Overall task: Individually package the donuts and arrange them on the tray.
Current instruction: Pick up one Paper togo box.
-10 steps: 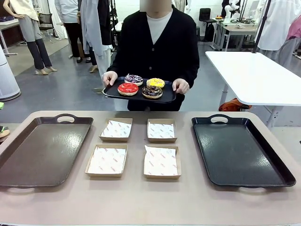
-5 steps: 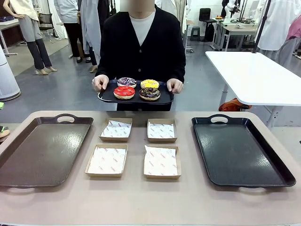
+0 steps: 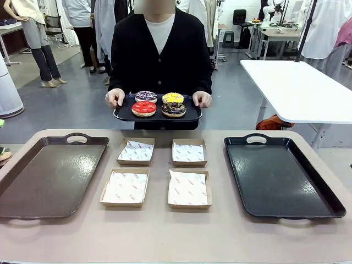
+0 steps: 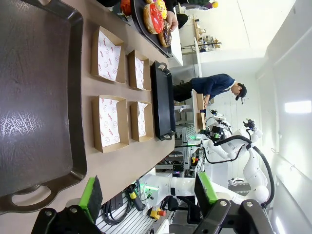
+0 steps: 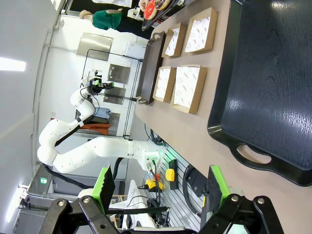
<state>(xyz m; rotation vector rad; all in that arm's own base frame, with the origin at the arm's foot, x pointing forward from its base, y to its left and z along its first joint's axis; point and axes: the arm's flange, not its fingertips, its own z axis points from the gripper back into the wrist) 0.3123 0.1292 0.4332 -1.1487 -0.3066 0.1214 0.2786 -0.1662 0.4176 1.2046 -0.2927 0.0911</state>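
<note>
At the far side a person holds a small black serving tray (image 3: pixel 124 115) in both hands, above the floor beyond the table edge. On it lie the donuts: red (image 3: pixel 143 108), purple with sprinkles (image 3: pixel 146 97), yellow (image 3: pixel 173 98) and chocolate (image 3: pixel 174 109). The left wrist view catches the red donut (image 4: pixel 155 17) at its top edge. A large brown tray (image 3: pixel 49 176) lies on the table's left and a large black tray (image 3: pixel 280 176) on its right. My left gripper (image 4: pixel 148 190) and right gripper (image 5: pixel 160 184) are open, holding nothing, back from the table.
Between the two big trays stand several shallow cardboard boxes lined with white paper, two at the back (image 3: pixel 136 151) (image 3: pixel 188 152) and two in front (image 3: pixel 125 187) (image 3: pixel 189 189). A white table (image 3: pixel 297 88) stands beyond at the right.
The person has shifted toward picture left with the small tray of donuts, which now sits level. Nothing on the table has moved and both grippers stay open.
</note>
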